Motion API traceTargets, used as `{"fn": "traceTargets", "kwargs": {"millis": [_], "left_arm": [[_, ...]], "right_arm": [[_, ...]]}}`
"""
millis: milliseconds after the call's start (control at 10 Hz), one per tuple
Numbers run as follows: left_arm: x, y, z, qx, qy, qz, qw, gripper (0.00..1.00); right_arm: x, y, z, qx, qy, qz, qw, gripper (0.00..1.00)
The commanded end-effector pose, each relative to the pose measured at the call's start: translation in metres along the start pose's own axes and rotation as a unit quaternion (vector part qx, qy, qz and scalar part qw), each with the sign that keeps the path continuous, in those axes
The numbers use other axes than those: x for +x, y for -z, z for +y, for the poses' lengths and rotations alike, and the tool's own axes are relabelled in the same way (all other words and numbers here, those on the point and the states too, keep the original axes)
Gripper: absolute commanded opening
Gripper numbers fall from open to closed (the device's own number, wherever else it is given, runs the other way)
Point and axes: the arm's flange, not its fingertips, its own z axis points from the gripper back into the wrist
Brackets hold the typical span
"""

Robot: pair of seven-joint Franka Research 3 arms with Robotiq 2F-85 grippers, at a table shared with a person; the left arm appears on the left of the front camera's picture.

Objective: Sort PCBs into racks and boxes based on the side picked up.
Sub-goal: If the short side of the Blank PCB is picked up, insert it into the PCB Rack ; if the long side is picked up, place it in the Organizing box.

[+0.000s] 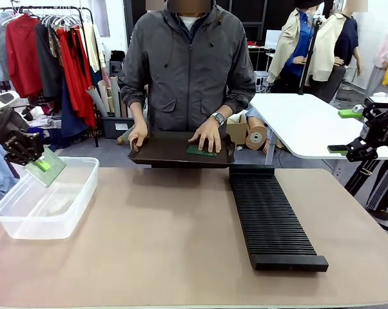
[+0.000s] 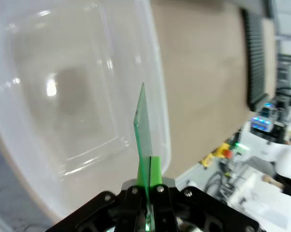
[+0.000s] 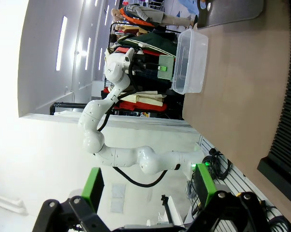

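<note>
Tan table [image 1: 149,257]: left gripper [image 1: 42,165] clamps a PCB [image 1: 55,165] above the clear box [image 1: 26,222]; right gripper [image 1: 343,132] gapes right of the black rack [image 1: 271,219].

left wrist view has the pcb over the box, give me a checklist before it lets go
1. Left gripper shut on the PCB: ok.
2. PCB over the inside of the box: ok, though close to one wall.
3. Room in the box: ok.
4. Person's hands away from the box, both on the tray: ok.
5. Right gripper open and off to the side: ok.
6. Box is the right place for the side picked up: cannot tell.
</note>
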Motion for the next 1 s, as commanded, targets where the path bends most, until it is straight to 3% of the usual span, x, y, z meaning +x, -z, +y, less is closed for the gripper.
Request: {"fn": "traceTargets", "kwargs": {"millis": [0, 200, 900], "left_arm": [[-0.008, 0.010, -0.012, 0.072, -0.015, 0.007, 0.997, 0.00], [-0.006, 0.019, -0.017, 0.089, 0.000, -0.001, 0.996, 0.00], [0.016, 0.076, 0.018, 0.029, -0.006, -0.011, 0.999, 0.00]], "right_arm": [[-0.001, -0.001, 0.002, 0.000, -0.002, 0.002, 1.000, 1.00], [-0.001, -0.001, 0.002, 0.000, -0.002, 0.002, 1.000, 1.00], [-0.001, -0.001, 0.002, 0.000, -0.002, 0.002, 1.000, 1.00]]}}
